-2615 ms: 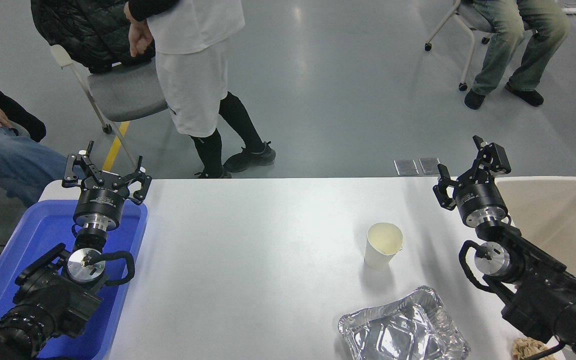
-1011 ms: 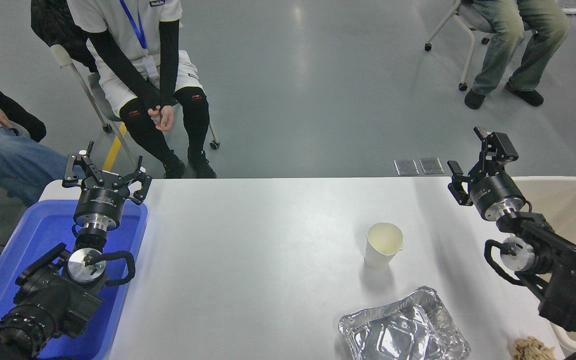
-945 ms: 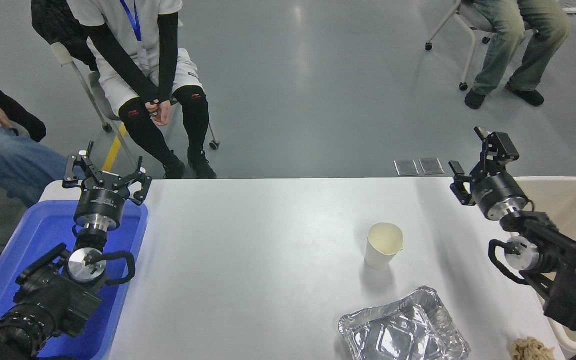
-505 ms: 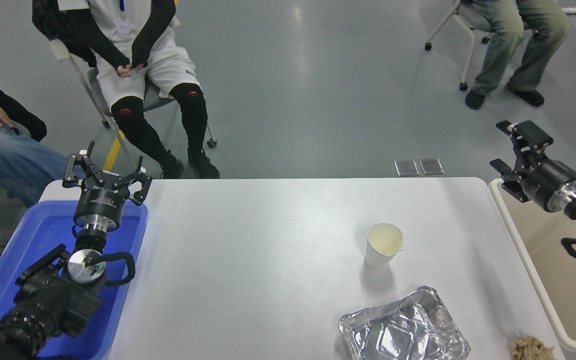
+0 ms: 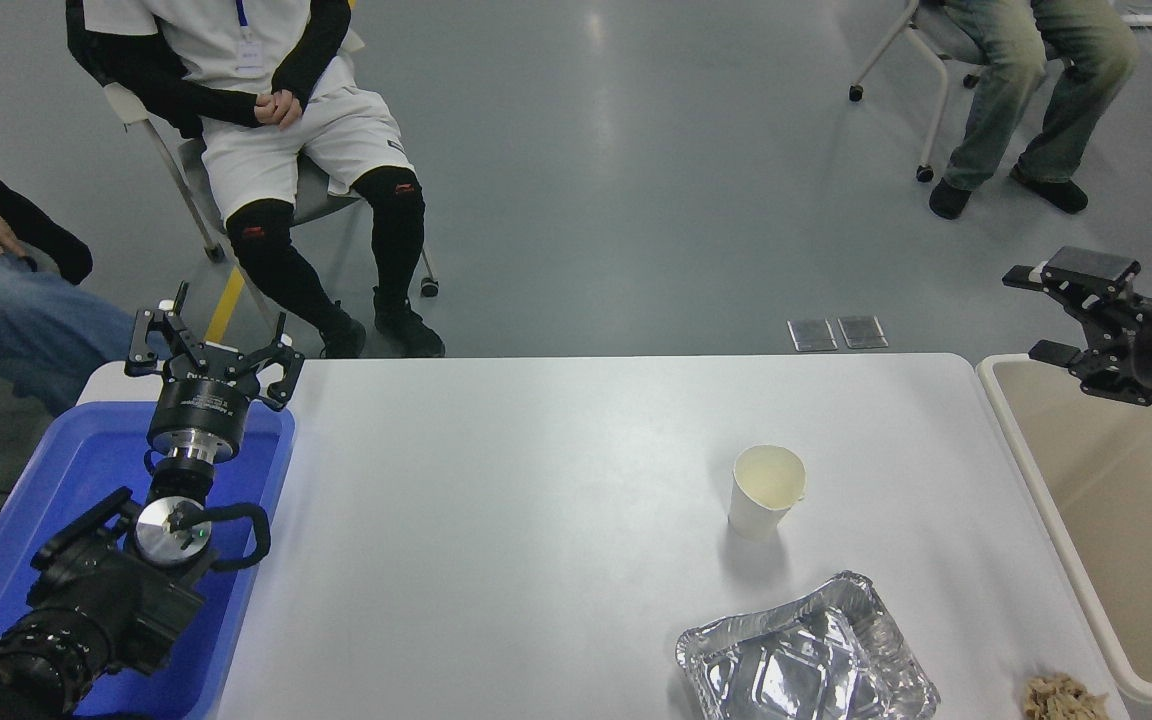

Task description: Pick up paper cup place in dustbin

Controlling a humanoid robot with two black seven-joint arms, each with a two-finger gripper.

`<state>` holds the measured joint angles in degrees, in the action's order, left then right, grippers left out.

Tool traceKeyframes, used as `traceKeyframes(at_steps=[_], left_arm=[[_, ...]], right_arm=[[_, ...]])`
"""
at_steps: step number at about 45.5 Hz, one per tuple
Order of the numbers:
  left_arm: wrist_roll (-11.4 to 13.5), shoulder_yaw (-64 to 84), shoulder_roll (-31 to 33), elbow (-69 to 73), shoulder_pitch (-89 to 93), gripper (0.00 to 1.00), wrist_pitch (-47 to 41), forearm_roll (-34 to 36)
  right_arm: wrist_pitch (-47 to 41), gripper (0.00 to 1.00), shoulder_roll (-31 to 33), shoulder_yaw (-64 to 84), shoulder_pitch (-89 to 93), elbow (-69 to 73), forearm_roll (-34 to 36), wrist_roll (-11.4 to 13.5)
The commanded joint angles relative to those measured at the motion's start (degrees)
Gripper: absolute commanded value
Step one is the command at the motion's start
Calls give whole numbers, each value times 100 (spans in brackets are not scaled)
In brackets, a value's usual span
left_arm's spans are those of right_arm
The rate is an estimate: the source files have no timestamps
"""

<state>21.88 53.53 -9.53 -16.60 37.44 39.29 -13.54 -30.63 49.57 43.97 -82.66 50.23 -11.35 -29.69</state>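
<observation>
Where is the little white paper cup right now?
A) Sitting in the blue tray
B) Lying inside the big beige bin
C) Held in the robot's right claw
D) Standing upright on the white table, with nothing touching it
D: the paper cup stands upright on the table, just beyond the foil tray, while the right gripper hangs empty far off, above the bin.

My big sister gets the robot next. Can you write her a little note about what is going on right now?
Left gripper: open, empty, parked over the blue tray.
Right gripper: open, empty, at the right edge above the dustbin, far from the cup.
Paper cup: upright on the white table, just beyond the foil tray.
Done: nothing, the cup is untouched.
Left: reach the cup, grasp it, carry it to the dustbin, drop it in.
</observation>
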Motion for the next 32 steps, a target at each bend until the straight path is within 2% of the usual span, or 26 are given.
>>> traceKeyframes(at_steps=[1,4,12,22,32], left_arm=[[0,0,-5,-2,0,99,0,1],[0,0,-5,-2,0,99,0,1],[0,0,-5,-2,0,99,0,1],[0,0,-5,-2,0,99,0,1],[0,0,-5,-2,0,99,-9,1]], right_arm=[[-1067,100,-175,736,-891,66,-1044,7],[-1437,100,-237,867,-1137,188,-1395,16],[-1437,100,-579,1438,-2068,505,-2222,51],[-1437,100,-1545,2370,-3395,795,-2293,60],[-1437,100,-2601,2573,-4117,831,-2232,60]])
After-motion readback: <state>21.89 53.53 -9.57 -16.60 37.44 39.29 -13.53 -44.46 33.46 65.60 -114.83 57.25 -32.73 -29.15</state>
